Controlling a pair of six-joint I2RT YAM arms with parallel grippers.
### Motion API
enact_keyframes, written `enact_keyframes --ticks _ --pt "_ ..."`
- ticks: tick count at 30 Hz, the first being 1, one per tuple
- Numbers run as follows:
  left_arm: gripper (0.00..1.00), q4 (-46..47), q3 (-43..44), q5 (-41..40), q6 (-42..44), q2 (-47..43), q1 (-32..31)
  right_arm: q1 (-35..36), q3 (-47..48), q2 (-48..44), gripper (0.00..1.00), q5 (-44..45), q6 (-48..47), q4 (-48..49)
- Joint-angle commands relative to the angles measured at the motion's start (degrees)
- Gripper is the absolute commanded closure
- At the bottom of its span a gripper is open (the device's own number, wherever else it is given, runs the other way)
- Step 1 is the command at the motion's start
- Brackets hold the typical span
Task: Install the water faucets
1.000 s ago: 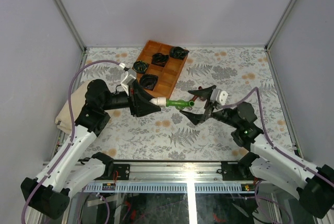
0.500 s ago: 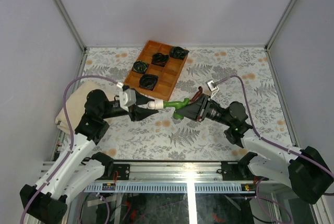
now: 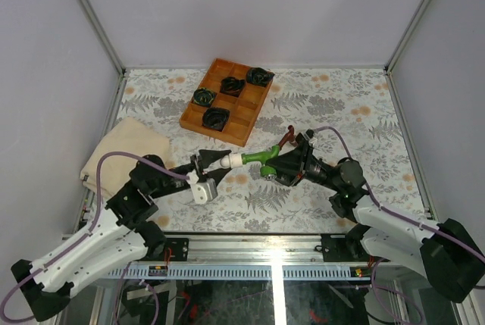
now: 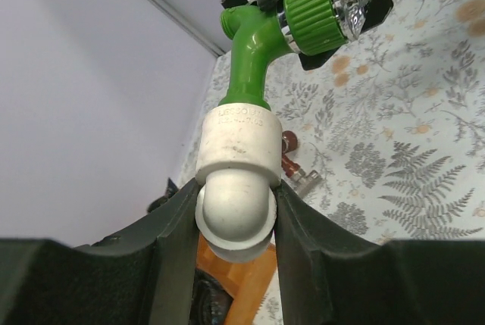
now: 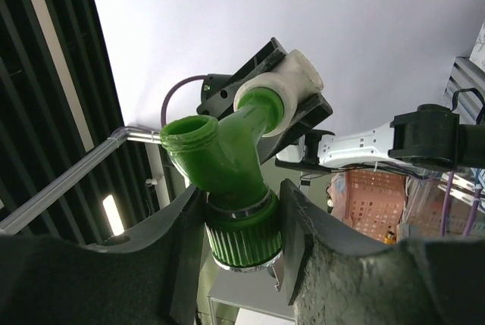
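Left gripper (image 3: 223,160) shifted nearer, tilted up, clamped on white elbow (image 3: 234,160); right gripper (image 3: 279,166) now closed round green faucet (image 3: 261,157) knob

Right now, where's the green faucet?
The green faucet is mid-table in the top view, before the wooden tray; right gripper holds its knob, left gripper the white fitting on it.

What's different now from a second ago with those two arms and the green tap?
The right gripper, open beside the green faucet a second ago, has closed on its ribbed knob. The left gripper has drawn back a little toward the near edge and rolled over, keeping its hold on the white fitting. The faucet stays joined to that fitting. The red-brown faucet and wooden tray have not moved.
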Motion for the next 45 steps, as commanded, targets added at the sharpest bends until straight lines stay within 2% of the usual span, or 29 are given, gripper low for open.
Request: enact_keyframes --ticks 1,2,5,7,10,16,20,24,27,29,31,34,37,39,43,45 --pt "1.00 -4.06 -0.63 -11.97 7.36 0.64 -4.13 0.63 2.93 -7.34 0.75 3.83 1.17 -2.01" --pt "1.00 -4.09 -0.71 -12.33 7.23 0.84 -4.43 0.63 2.71 -8.81 0.65 4.51 0.22 -4.36" --pt "1.00 -3.68 -1.39 -15.31 6.42 1.01 -6.02 0.63 1.39 -12.36 0.60 6.95 -0.66 -9.14" --pt "1.00 -3.70 -1.47 -16.44 5.87 1.10 -6.77 0.63 0.34 -14.10 0.54 8.18 0.15 -10.12" --pt "1.00 -5.29 -1.41 -19.22 7.81 2.10 -9.06 0.63 -1.33 -15.49 0.53 10.03 2.09 -7.46" --pt "1.00 -6.89 -1.60 -31.46 13.42 4.50 -17.56 0.63 -1.60 -15.01 0.47 10.12 5.80 -4.48" --pt "1.00 -7.10 -2.94 -41.27 17.30 5.34 -22.67 0.63 -4.23 -13.35 0.44 11.77 11.11 2.23" --pt "1.00 -6.38 -3.65 -40.48 16.29 3.84 -23.86 0.63 -4.69 -12.85 0.41 11.59 10.22 1.11" --pt "1.00 -6.04 -3.27 -42.45 14.32 5.00 -23.98 0.63 -4.93 -13.44 0.33 12.23 10.34 0.56" --pt "1.00 -4.69 -2.27 -41.45 9.94 4.62 -23.97 0.60 -4.85 -14.18 0.27 12.69 8.49 -0.04" --pt "1.00 -3.16 -0.98 -37.99 3.88 3.67 -23.00 0.63 -4.47 -15.74 0.24 11.98 2.89 -5.68" --pt "1.00 -3.51 1.54 -32.80 -6.07 4.22 -20.53 0.63 -1.56 -19.56 0.19 12.37 -10.30 -27.29" --pt "1.00 -4.16 2.08 -33.08 -13.36 5.98 -19.86 0.63 1.58 -24.16 0.17 20.31 -23.41 -49.44" --pt "1.00 -3.17 1.12 -35.09 -18.41 6.88 -19.65 0.63 2.76 -27.70 0.16 27.76 -28.11 -60.38" --pt "1.00 -3.77 0.39 -35.71 -27.75 10.11 -17.31 0.61 4.07 -33.59 0.15 39.39 -33.43 -73.51" --pt "1.00 -4.36 0.73 -32.24 -34.01 12.59 -14.69 0.63 4.80 -36.02 0.15 43.50 -34.37 -77.72"
